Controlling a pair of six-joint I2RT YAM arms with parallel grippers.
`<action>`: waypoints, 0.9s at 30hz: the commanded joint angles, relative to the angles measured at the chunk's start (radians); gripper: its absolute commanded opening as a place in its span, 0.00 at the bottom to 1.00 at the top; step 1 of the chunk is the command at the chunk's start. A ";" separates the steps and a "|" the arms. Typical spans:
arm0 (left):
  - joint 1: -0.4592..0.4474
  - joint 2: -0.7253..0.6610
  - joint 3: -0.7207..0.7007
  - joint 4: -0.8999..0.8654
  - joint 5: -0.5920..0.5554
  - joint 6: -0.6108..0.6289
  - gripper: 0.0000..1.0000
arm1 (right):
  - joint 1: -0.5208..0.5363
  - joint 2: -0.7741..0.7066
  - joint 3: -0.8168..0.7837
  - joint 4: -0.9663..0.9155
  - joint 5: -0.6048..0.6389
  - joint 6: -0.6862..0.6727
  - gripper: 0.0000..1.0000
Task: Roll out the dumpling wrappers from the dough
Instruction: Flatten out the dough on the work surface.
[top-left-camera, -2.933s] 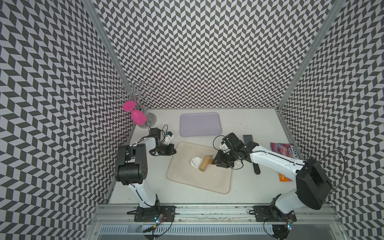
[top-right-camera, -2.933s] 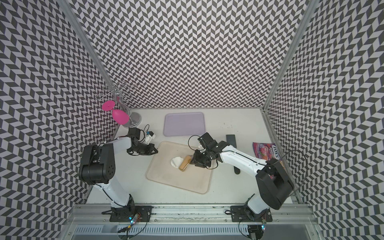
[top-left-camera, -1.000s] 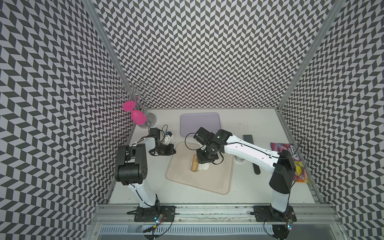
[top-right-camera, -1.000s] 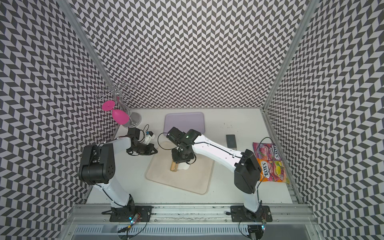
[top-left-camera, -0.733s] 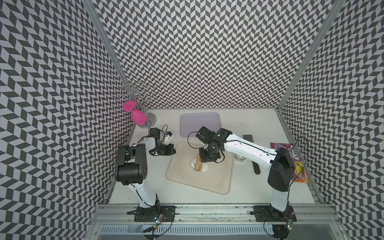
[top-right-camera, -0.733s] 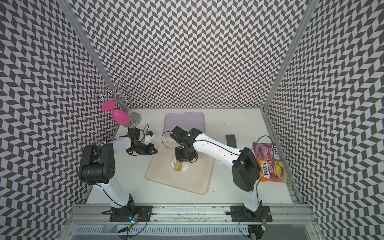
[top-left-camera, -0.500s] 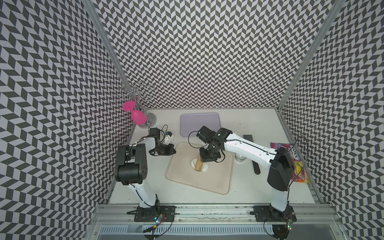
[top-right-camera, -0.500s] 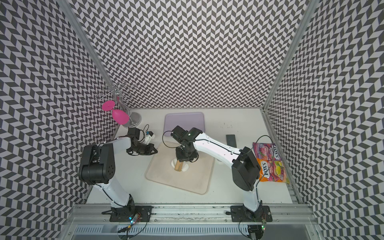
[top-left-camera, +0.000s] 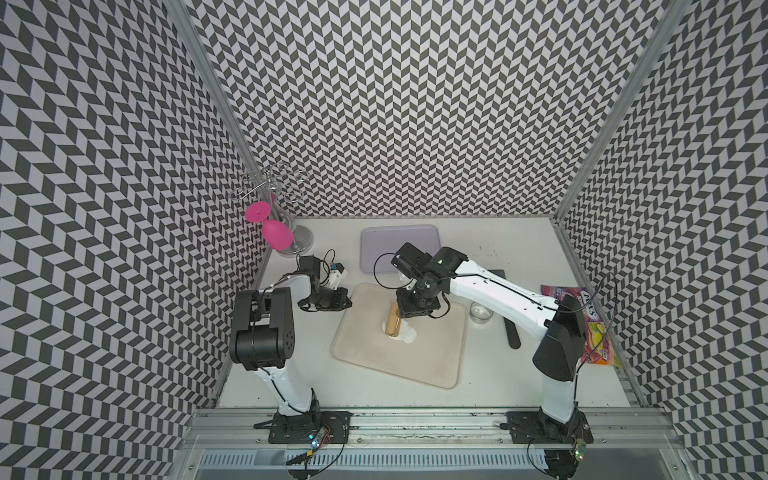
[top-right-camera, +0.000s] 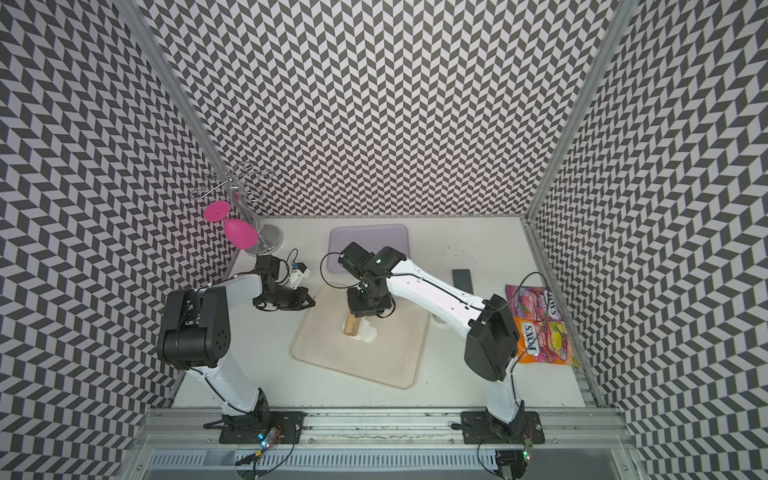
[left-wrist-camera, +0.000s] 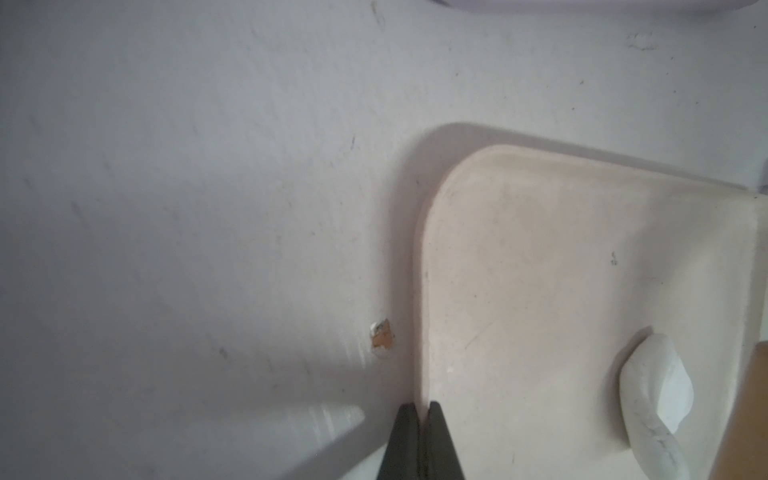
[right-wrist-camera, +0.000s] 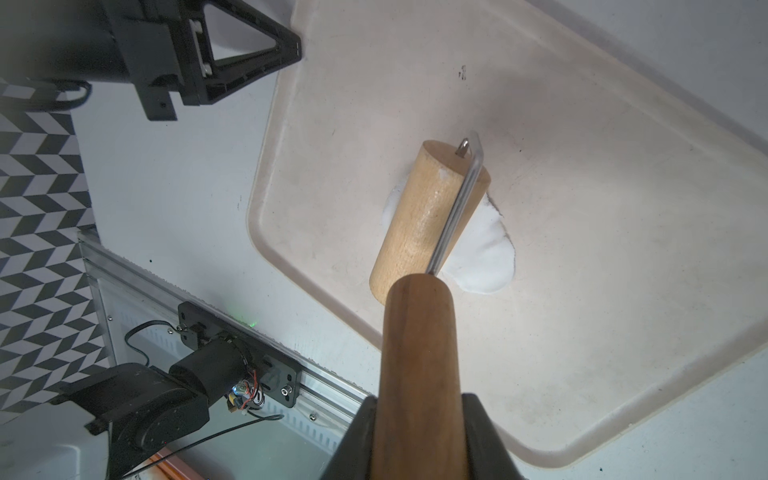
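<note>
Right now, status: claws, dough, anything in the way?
Left claw shut at tray corner. Right claw shut on rolling pin, pin on dough, partly flattened. Nothing blocks the roll.

Robot work table seen from above, with its contents counted by kind.
Two robot arms: the left arm (top-left-camera: 262, 332) and the right arm (top-left-camera: 498, 291). Two trays: one beige tray (top-left-camera: 415, 365) and one lavender tray (top-left-camera: 378, 249). One lump of dough (top-left-camera: 407, 336). One wooden roller (top-left-camera: 392, 325). One pink wine glass (top-left-camera: 276, 235). One wire rack (top-left-camera: 272, 187). One small round ring (top-left-camera: 481, 312). One black flat tool (top-left-camera: 514, 336). The candy bags (top-right-camera: 540, 332) overlap and look like two, though that count is uncertain.
</note>
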 joint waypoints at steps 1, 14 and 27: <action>0.013 -0.003 -0.014 -0.021 -0.034 0.019 0.00 | 0.004 -0.001 0.009 0.034 -0.029 -0.011 0.00; 0.013 -0.004 -0.015 -0.021 -0.035 0.021 0.00 | -0.010 0.070 -0.010 0.077 -0.038 -0.026 0.00; 0.013 -0.004 -0.014 -0.020 -0.035 0.020 0.00 | -0.047 0.097 -0.117 0.116 -0.041 -0.030 0.00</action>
